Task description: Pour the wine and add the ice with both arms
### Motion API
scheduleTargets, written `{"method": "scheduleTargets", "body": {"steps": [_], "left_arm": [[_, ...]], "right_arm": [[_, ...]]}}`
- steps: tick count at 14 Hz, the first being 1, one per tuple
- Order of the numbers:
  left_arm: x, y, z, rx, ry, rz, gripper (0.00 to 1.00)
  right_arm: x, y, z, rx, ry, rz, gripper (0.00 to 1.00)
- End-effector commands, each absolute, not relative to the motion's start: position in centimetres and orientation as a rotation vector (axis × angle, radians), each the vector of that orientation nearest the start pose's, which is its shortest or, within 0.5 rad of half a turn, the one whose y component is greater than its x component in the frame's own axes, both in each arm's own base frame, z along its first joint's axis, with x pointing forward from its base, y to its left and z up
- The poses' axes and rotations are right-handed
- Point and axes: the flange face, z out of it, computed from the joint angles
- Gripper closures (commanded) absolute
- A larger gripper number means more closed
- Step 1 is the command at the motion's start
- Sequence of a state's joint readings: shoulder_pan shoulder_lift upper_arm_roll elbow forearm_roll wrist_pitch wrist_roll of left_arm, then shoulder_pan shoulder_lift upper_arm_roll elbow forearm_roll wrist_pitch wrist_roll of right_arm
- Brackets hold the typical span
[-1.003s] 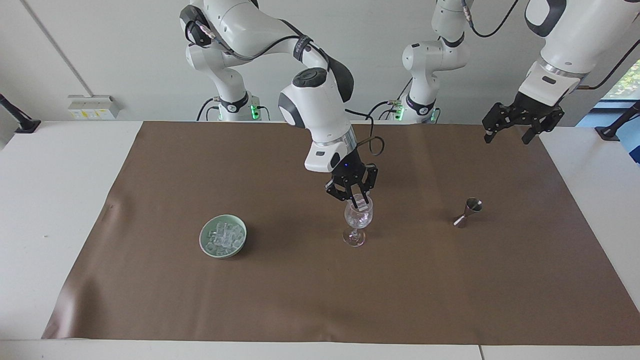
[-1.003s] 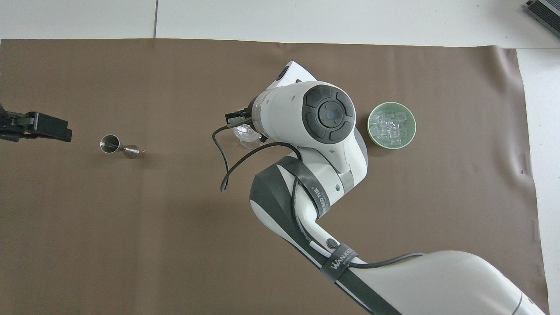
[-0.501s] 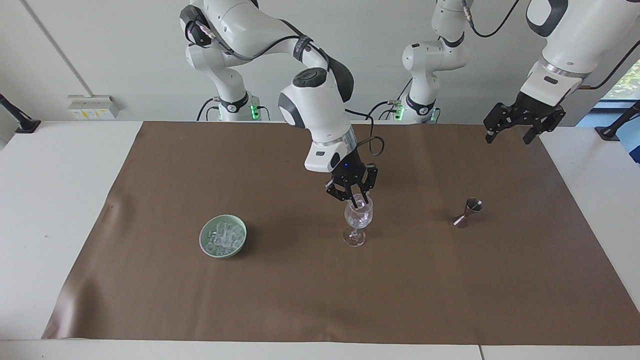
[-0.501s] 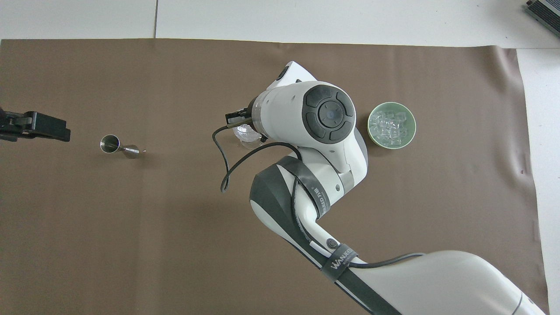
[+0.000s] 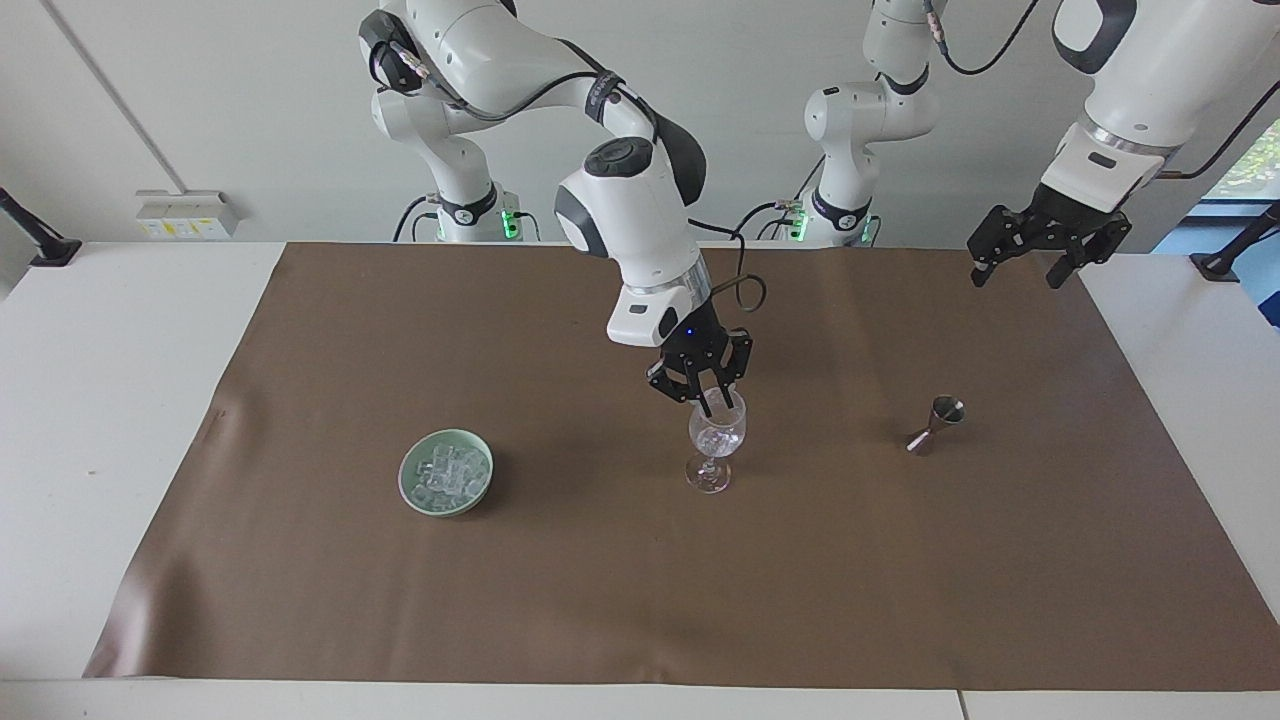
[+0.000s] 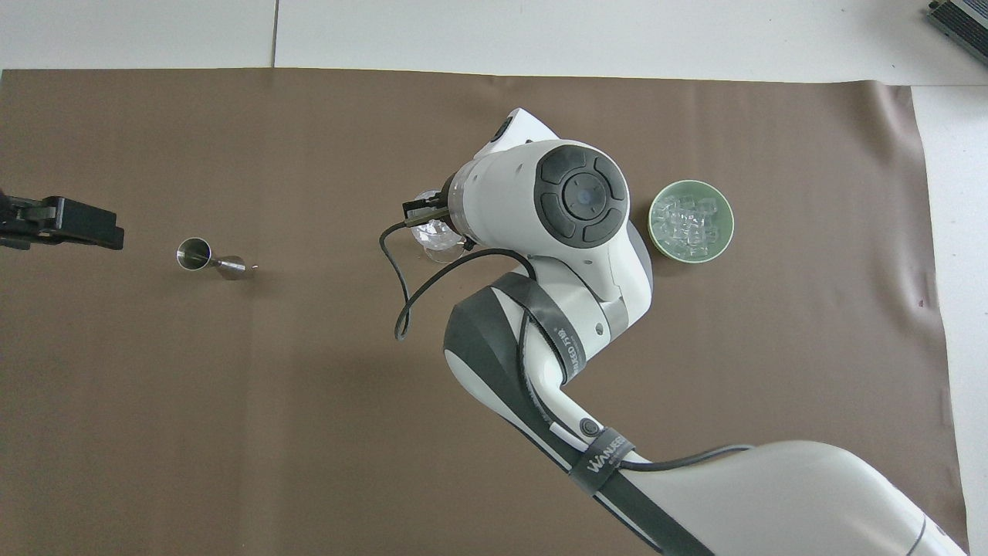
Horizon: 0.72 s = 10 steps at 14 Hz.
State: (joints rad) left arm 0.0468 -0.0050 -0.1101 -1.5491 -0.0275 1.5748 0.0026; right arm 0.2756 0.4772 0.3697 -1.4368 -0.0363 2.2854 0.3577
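Ice transfer at the wine glass

Frame centre: right hand [image 5: 712,402], tips pressed together, dips into wine glass [image 5: 716,440]. Ice [image 5: 447,472] in lower-left bowl [image 5: 412,492] is probably slippery; pinch single chunks. Left hand [image 5: 1046,246] waits spread, upper right.

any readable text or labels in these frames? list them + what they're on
"WANJEE": black strap around the right arm, overhead view; letters partly cut off.
White print on the dark band higher up that arm: too blurred to read.
Wall box stickers: too small.
Nothing else.
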Motion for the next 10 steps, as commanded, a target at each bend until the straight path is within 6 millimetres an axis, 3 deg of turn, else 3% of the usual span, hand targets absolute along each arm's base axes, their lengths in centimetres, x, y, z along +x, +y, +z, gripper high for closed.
{"method": "scheduleTargets", "body": {"steps": [1, 3, 7, 10], "left_arm": [[54.9, -3.4, 64.0, -3.157, 0.112, -0.072, 0.0], [54.9, -3.3, 64.1, -3.157, 0.112, -0.077, 0.0], [54.9, -3.3, 64.2, -3.159, 0.109, -0.084, 0.0], [54.9, -3.4, 64.1, -3.159, 0.109, -0.082, 0.0]], "right_arm": [[60.7, 37.9, 49.6, -2.838, -0.308, -0.399, 0.7], [60.8, 36.1, 51.1, -2.861, -0.295, -0.39, 0.7], [60.4, 34.9, 53.0, -2.878, -0.286, -0.387, 0.7], [60.9, 30.7, 54.7, -2.927, -0.279, -0.327, 0.68]]}}
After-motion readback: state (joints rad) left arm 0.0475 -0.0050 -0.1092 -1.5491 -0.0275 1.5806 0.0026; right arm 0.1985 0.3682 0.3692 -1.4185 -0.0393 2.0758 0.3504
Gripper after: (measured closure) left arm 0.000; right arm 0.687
